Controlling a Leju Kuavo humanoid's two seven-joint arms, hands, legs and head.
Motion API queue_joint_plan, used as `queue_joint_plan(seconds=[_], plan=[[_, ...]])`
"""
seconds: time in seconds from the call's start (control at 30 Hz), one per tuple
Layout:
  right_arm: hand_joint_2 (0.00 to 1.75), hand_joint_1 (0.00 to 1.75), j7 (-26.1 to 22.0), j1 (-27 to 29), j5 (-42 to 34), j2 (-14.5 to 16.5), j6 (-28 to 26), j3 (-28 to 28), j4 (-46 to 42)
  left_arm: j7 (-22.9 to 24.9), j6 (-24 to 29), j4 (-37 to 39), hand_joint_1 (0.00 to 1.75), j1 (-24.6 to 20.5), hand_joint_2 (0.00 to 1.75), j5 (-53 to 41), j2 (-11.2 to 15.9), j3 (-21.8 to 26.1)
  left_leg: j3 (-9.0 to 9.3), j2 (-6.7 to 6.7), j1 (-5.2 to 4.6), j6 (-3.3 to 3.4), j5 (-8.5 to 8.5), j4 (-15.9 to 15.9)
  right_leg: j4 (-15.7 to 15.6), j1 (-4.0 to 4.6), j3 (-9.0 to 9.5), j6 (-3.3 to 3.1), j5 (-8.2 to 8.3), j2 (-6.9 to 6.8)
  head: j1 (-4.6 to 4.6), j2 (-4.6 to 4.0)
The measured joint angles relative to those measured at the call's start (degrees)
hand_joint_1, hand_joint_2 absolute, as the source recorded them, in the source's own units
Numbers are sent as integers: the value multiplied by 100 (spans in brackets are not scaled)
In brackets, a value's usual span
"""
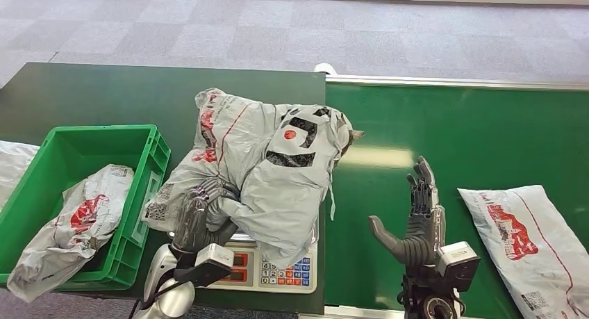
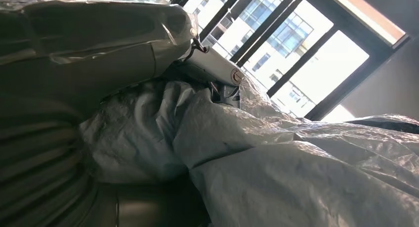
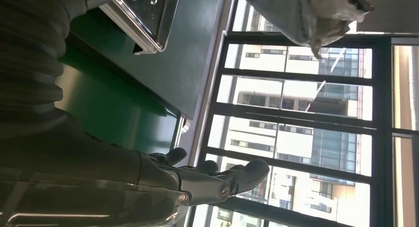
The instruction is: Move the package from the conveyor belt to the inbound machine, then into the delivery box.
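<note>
A big grey plastic package (image 1: 267, 167) with red and black print is held above the white scale (image 1: 274, 269), the inbound machine, at the table's front. My left hand (image 1: 201, 215) grips the package's near left side; its crinkled plastic (image 2: 276, 162) crowds the left wrist view. My right hand (image 1: 417, 218) stands open above the green conveyor belt (image 1: 444, 135), fingers straight and apart, holding nothing, to the right of the package. The green delivery box (image 1: 139, 187) sits left of the scale with another grey package (image 1: 76, 225) inside.
A further grey package (image 1: 531, 239) with red print lies on the belt at the right. Part of another bag (image 1: 10, 162) shows at the far left edge. Grey carpet lies beyond the table. The scale's steel pan (image 3: 143, 19) appears in the right wrist view.
</note>
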Motion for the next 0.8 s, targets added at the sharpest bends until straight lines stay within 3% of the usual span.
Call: queue_joint_plan(seconds=[0.23,0.43,0.6,0.8], plan=[[175,0,-8,-102,-28,0,-72,0,85,-185,338,-208,175,33,175,103,-2,62,-1,0,0,0,0,0,0,0,-1,0,0,0,-1,0],[175,0,-25,-112,-44,0,-130,9,131,-180,977,-384,175,45,175,-119,9,260,-2,0,0,0,0,0,0,0,-1,0,0,0,-2,0],[175,0,-67,-112,-60,-1,-176,33,157,214,1386,-493,175,40,175,-918,46,658,-2,0,0,0,0,0,0,0,-2,0,0,0,0,0],[175,0,-81,-91,-102,-7,-240,38,162,390,1446,-628,175,37,175,-1709,37,1420,-2,1,0,0,0,0,1,0,-4,0,0,1,-1,0]])
